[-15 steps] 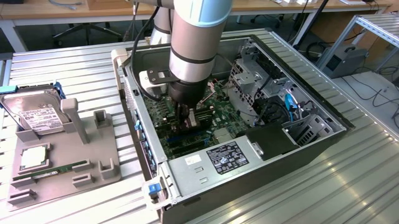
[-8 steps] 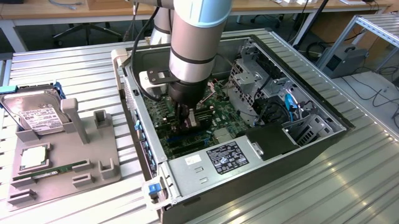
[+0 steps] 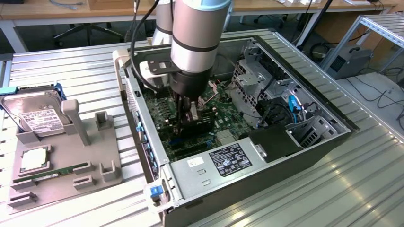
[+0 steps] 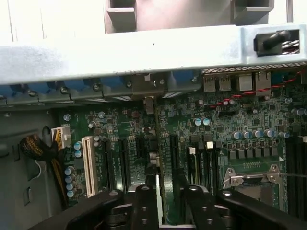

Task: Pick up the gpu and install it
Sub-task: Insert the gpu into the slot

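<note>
Installation looks well underway but not finished, judging by how things lie. The arm reaches down into the open computer case (image 3: 265, 142), which lies on its side on the ribbed metal table (image 3: 75, 71), and the gripper (image 3: 189, 124) sits low over the motherboard (image 3: 215, 111) near the case's middle. Between its fingers, in the exterior view, stands the gpu (image 3: 197, 124), on edge, its dark cooler block facing outward, its lower edge down at the board. In the wrist view the fingers (image 4: 145, 201) stand partly open on either side of the thin upright edge of the card (image 4: 157, 191), which lines up with the row of long expansion slots (image 4: 139, 153) running toward the case's rear wall (image 4: 144, 57).

So the pick-up is done, and the card has been carried to the slot area. Whether its edge connector is fully seated cannot be told from here; since the jaws are still closing on it, I judge the pressing-home and release to be left.

On the grey holder (image 3: 63, 161) at the table's edge on the exterior view's left, the hard drive (image 3: 35, 113) and the RAM stick (image 3: 54, 171) remain in their places
</note>
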